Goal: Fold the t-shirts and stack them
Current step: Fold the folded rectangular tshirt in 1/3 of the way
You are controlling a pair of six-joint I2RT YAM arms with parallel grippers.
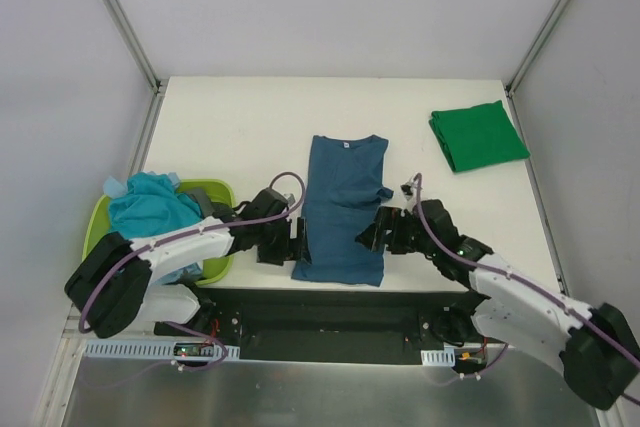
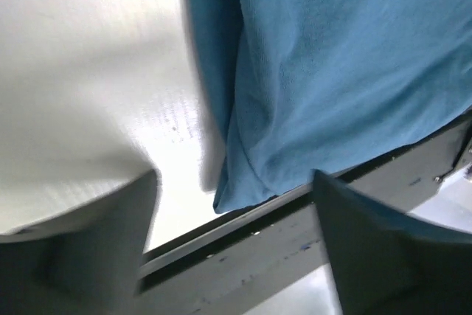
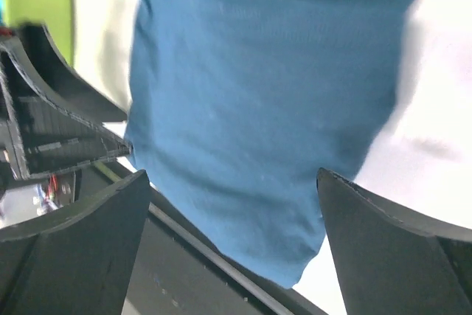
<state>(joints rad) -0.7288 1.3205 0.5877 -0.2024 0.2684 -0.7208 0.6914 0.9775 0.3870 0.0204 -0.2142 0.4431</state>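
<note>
Far left of the overhead frame: a lime-green basket [image 1: 95, 235] sits on the bench [image 1: 240, 117], holding a crumpled light turquoise t-shirt [image 1: 150, 202]. The left arm [image 1: 190, 240] reaches rightward, low over the bench. The left jaws stand apart with no cloth between them, just beside the lower left edge of the dark teal-blue t-shirt [image 1: 343, 212]. That shirt lies flat at frame centre, folded lengthwise into a narrow strip, collar toward the top and hem at the bench's near edge (a sleeve tip pokes out on its right side). The right jaws, on the right arm [image 1: 520, 297], are wide apart, holding nothing, beside the shirt's lower right edge. Contact with the cloth cannot be determined for either. Upper right: a folded bright green t-shirt [image 1: 478, 135], well apart.
</note>
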